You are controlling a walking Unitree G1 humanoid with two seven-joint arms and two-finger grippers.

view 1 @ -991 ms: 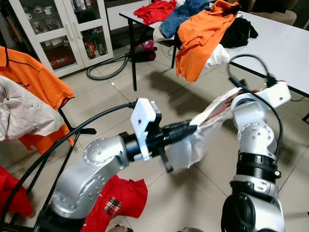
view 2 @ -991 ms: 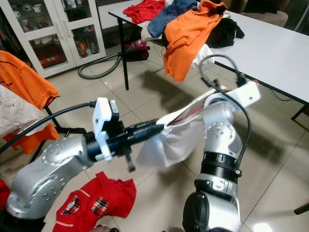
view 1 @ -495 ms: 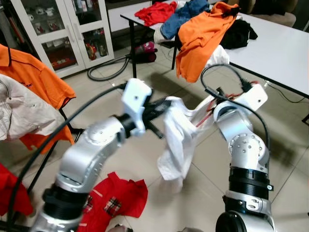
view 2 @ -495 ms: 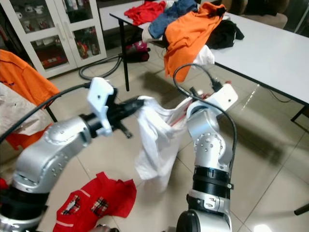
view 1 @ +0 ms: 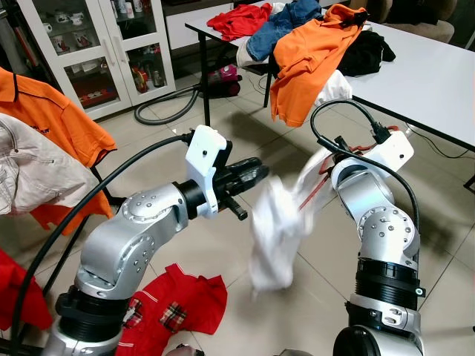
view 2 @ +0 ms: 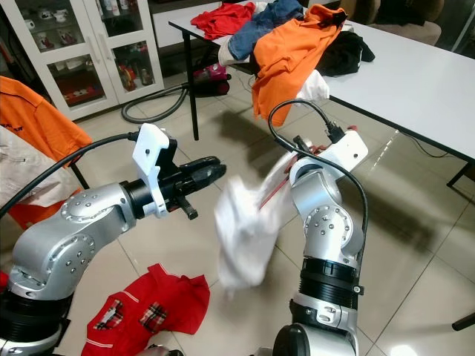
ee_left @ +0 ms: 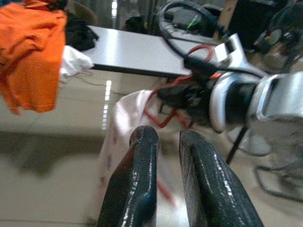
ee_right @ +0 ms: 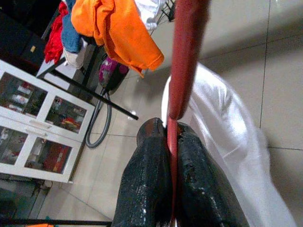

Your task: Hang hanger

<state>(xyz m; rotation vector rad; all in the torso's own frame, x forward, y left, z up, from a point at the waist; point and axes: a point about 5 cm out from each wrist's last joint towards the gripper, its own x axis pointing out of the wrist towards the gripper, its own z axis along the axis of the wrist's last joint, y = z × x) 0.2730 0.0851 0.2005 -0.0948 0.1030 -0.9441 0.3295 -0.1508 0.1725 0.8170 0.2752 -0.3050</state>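
Observation:
My right gripper (ee_right: 169, 137) is shut on a red hanger (ee_right: 187, 56) that carries a white garment (view 1: 274, 230). The garment hangs blurred in mid-air over the floor, between my two arms. The hanger's red bar (view 1: 315, 189) slants down from the right gripper (view 1: 320, 167) into the cloth. To the left of the garment, my left gripper (view 1: 251, 174) is held level and apart from it. Its fingers (ee_left: 142, 156) point at the cloth with a narrow gap and nothing between them.
A white table (view 1: 430, 74) at the back right holds piled clothes, and an orange shirt (view 1: 312, 52) hangs over its edge. At the left a rack holds an orange shirt (view 1: 52, 119) and a pale garment (view 1: 30, 170). A red shirt (view 1: 178, 304) and a vacuum hose (view 1: 167, 104) lie on the floor.
The left gripper has let go of the white garment and drawn back to the left. The garment now swings free from the hanger held by the right gripper.

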